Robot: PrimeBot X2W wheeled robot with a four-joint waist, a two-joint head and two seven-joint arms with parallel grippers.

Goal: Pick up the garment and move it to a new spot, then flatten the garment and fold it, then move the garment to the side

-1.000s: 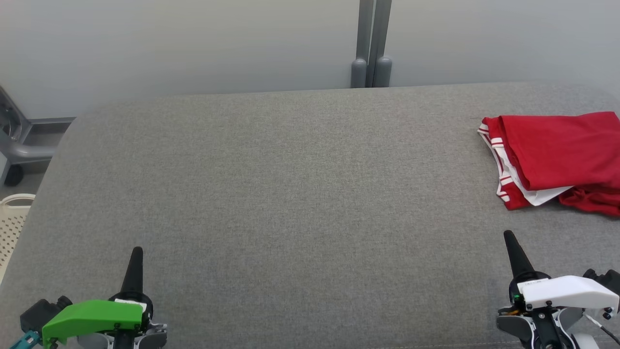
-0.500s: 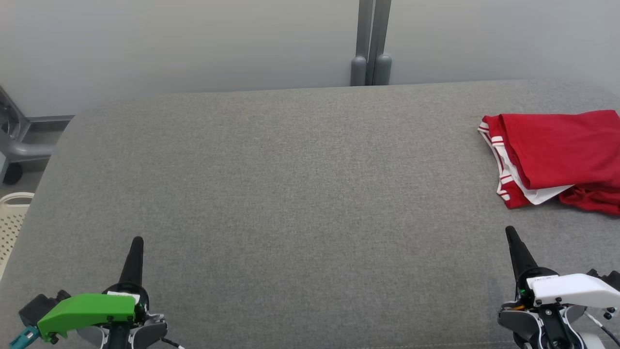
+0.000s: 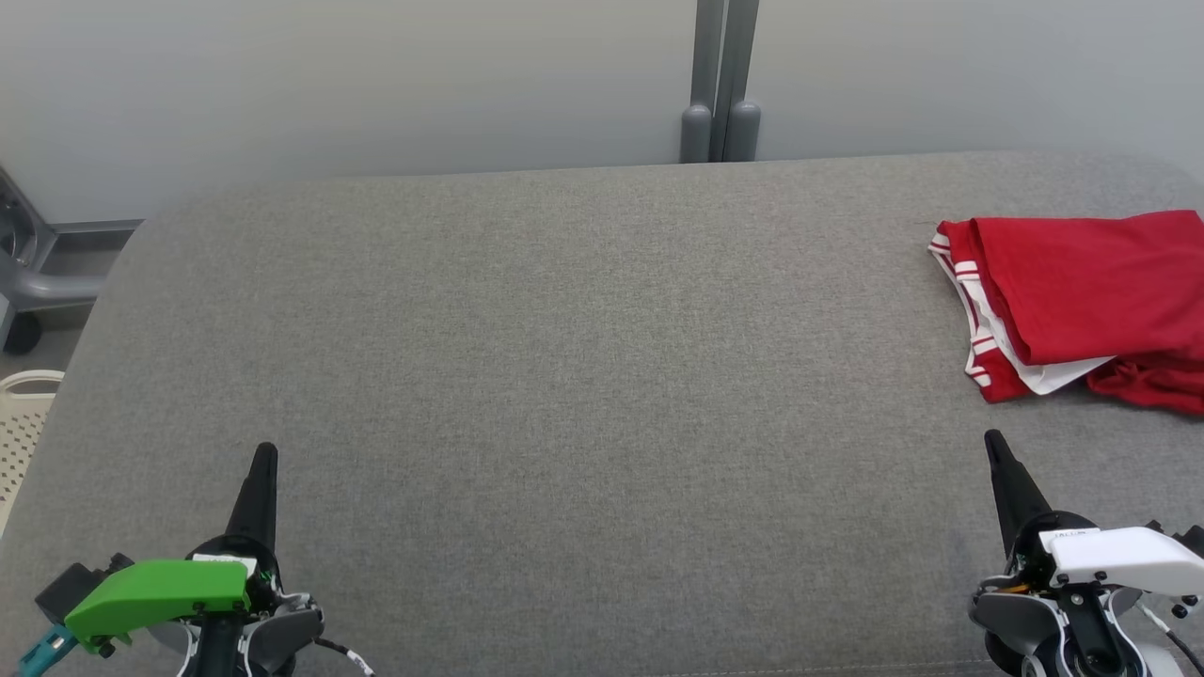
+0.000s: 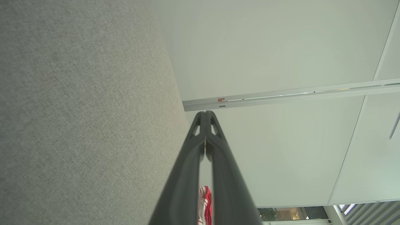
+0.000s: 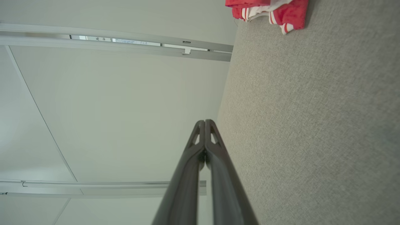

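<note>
Work surface: grey woven-fabric platform (image 3: 564,376) with rounded far corners, spanning nearly the full width of the head view. Behind its far edge stand pale partition panels (image 3: 376,85), joined at a grey upright post (image 3: 720,85).

Task item: red garment with white-striped trim (image 3: 1082,287). It lies in a loosely folded stack on the far right part of the platform. Its right side is cut off by the edge of the head view. The striped hem faces left, and a white inner layer shows along the near edge. The garment rests flat on the fabric, apart from both grippers. It also shows at the top of the right wrist view (image 5: 268,11) and as a sliver between the finger shanks in the left wrist view (image 4: 204,203).

End effectors: the right gripper (image 3: 990,440), carrying a white cover (image 3: 1119,559), sits over the near right of the platform, nearer to the garment. Its fingers are pressed together at the tips (image 5: 204,122) and hold nothing. The left gripper (image 3: 266,451), carrying a green cover (image 3: 155,592), sits over the near left, well apart from the garment. Its fingers are likewise pressed together (image 4: 205,113) and hold nothing.

Periphery: a cream perforated basket (image 3: 23,423) shows beside the platform's left edge.
</note>
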